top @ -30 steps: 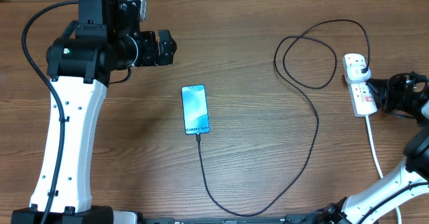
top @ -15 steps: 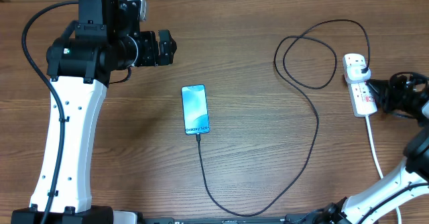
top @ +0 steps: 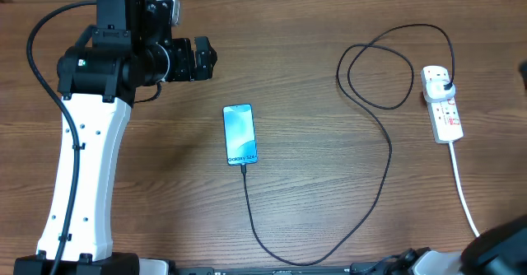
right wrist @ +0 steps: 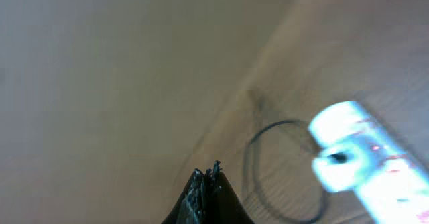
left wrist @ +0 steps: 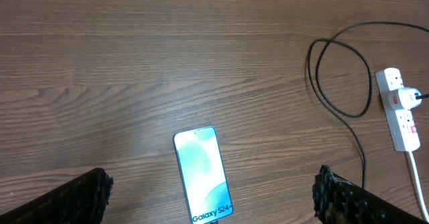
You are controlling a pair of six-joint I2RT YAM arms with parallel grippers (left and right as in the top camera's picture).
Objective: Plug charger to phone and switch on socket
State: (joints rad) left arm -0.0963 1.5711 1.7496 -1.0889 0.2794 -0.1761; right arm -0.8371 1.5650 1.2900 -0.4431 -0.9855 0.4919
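Robot lab bench, wood-grain table (top: pixel 296 44), white-and-black arm (top: pixel 86 168) mounted at its edge

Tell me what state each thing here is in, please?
phone: screen lit, lying flat
charger: one end at phone's edge, plug in socket, looped
socket: flat, charger plugged in, switch position unclear
left gripper: open, empty
right gripper: shut, empty, blurred view

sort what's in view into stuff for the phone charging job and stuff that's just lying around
For the job:
phone
black charger cable, running from the phone's near short edge to the strip
white socket strip

Just there:
thick white cord trailing off the strip
wooden table
No other loose items show.
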